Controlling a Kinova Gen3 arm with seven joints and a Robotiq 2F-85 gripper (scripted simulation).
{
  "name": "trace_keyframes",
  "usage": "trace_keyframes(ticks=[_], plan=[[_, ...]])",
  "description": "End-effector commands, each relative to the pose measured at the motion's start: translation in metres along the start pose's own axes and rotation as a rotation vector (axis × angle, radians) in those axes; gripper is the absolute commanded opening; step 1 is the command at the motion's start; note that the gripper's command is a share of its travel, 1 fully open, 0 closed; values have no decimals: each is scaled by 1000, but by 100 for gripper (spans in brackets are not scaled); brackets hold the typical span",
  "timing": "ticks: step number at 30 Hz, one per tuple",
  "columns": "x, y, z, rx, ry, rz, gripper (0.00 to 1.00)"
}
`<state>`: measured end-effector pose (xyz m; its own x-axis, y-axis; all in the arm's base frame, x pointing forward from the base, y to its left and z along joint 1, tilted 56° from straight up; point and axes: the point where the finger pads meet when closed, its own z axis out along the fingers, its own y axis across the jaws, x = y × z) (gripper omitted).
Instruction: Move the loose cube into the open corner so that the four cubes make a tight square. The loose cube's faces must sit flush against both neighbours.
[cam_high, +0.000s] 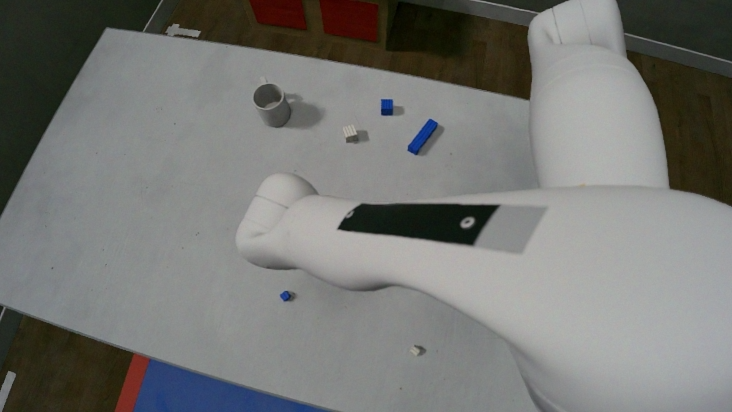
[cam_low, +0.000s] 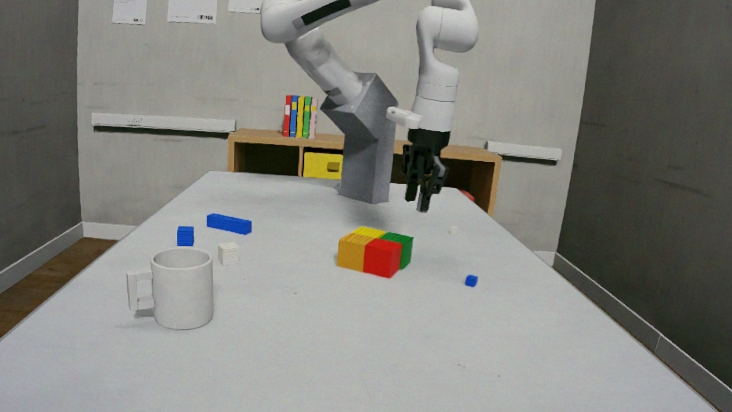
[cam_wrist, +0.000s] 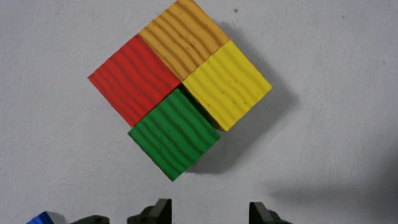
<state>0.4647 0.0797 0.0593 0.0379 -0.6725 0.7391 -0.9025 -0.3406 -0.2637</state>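
The green cube (cam_wrist: 175, 134) (cam_low: 406, 251) stands at one corner of a two-by-two group. A narrow dark gap lies between it and the yellow cube (cam_wrist: 227, 86) (cam_low: 367, 231). Only a thin dark line shows between it and the red cube (cam_wrist: 134, 81) (cam_low: 382, 258); whether they touch is unclear. The green cube sticks out slightly past the red one's outer side. The orange cube (cam_wrist: 184, 40) (cam_low: 350, 253) sits against red and yellow. My gripper (cam_wrist: 210, 212) (cam_low: 416, 203) is partly open and empty, above the table beside the green cube's side of the group. The arm hides gripper and cubes in the top view.
A small blue cube (cam_high: 285, 295) (cam_low: 471, 280) (cam_wrist: 40, 219) and a small white piece (cam_high: 416, 350) (cam_low: 453, 230) lie on the gripper's side. A mug (cam_high: 273, 107) (cam_low: 182, 291), a blue block (cam_high: 387, 107), a white block (cam_high: 350, 133) and a long blue bar (cam_high: 423, 136) are on the other side.
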Motion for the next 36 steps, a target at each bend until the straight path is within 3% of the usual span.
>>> trace_keyframes(ticks=[1,12,36], plan=[[1,-7,0,9,1,81,54],[5,-29,-6,55,-5,315,54],[13,-60,-16,123,-34,627,54]])
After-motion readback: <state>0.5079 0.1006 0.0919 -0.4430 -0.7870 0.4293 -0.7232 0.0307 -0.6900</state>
